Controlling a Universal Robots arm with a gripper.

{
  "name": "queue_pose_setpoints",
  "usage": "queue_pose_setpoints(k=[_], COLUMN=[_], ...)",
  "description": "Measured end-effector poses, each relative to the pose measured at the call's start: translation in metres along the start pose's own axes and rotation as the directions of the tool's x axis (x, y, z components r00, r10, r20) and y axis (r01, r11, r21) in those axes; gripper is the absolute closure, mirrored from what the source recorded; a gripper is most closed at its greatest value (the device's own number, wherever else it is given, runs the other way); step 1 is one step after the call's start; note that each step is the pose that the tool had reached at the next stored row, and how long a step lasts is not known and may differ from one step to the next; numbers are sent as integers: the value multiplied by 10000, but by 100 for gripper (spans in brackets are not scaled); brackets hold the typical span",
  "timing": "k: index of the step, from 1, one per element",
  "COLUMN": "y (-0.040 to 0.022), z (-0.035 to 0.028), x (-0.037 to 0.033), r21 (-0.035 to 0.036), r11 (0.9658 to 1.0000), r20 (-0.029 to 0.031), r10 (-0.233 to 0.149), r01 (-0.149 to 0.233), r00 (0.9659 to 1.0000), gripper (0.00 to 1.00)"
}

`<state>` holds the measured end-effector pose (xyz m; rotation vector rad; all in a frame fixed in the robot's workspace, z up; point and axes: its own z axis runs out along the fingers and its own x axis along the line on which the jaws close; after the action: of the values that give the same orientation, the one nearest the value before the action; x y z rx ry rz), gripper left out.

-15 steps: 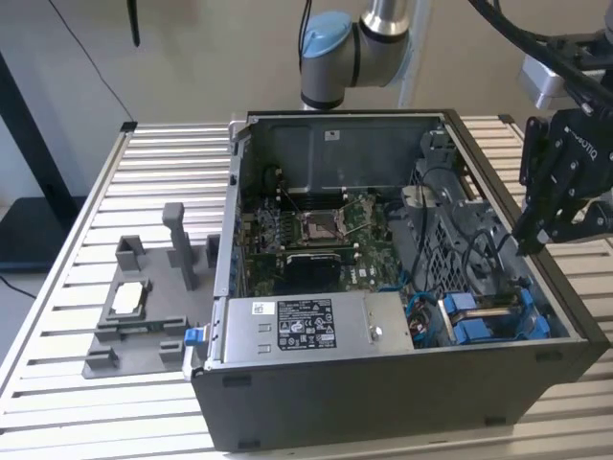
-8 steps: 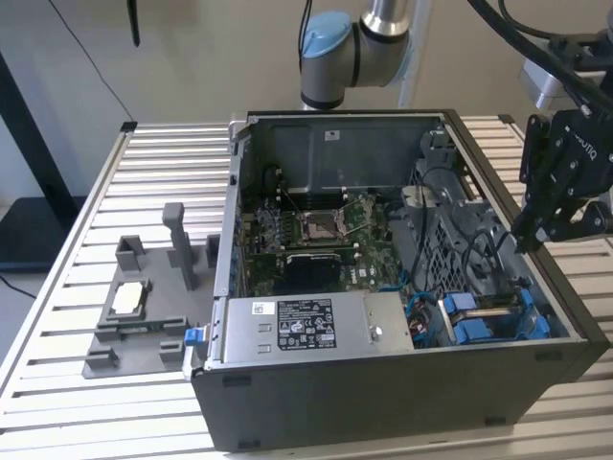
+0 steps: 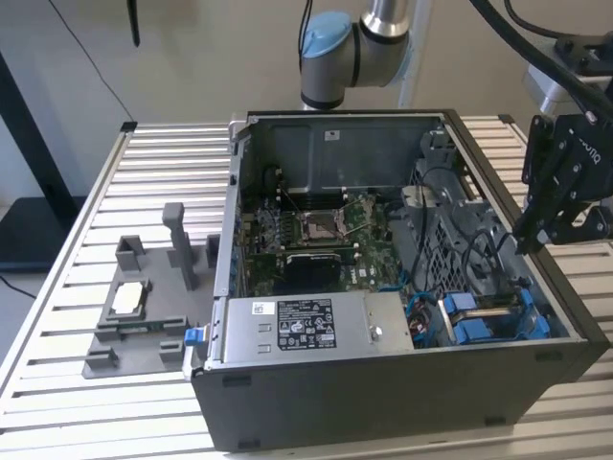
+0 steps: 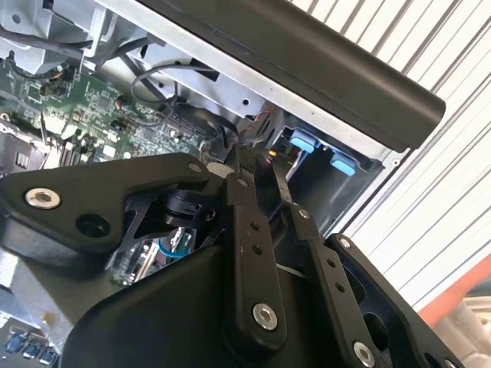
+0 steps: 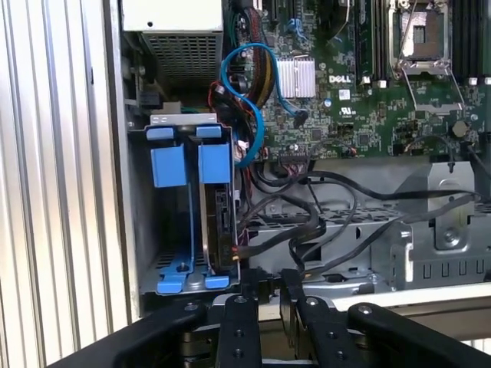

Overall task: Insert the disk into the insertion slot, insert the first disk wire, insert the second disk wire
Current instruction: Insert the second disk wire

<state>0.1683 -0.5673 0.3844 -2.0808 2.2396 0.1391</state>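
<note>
Your gripper hovers, jaws a sliver apart and empty, with the disk seated in the insertion slot just beyond them.

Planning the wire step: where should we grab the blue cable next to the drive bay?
Probably take the blue cable just behind its dark plug. That end looks unplugged and stands clear over the motherboard, while the rest loops tightly among red and black wires beside the insertion slot. Come straight in through the case's open side, pinching across the cable.
</note>
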Motion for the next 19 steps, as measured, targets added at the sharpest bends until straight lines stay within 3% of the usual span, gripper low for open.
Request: queue_pose_setpoints(k=[7, 15, 17, 19], y=[-10, -10, -10, -10], z=[12, 13, 13, 13], x=[53, 54, 54, 54], r21=[1, 2, 2, 1], r11=[10000, 10000, 10000, 10000], r20=[64, 68, 69, 69], r10=[79, 85, 86, 87], r01=[-79, -85, -86, -87], r00=[9999, 9999, 9999, 9999], gripper=[73, 73, 82, 82])
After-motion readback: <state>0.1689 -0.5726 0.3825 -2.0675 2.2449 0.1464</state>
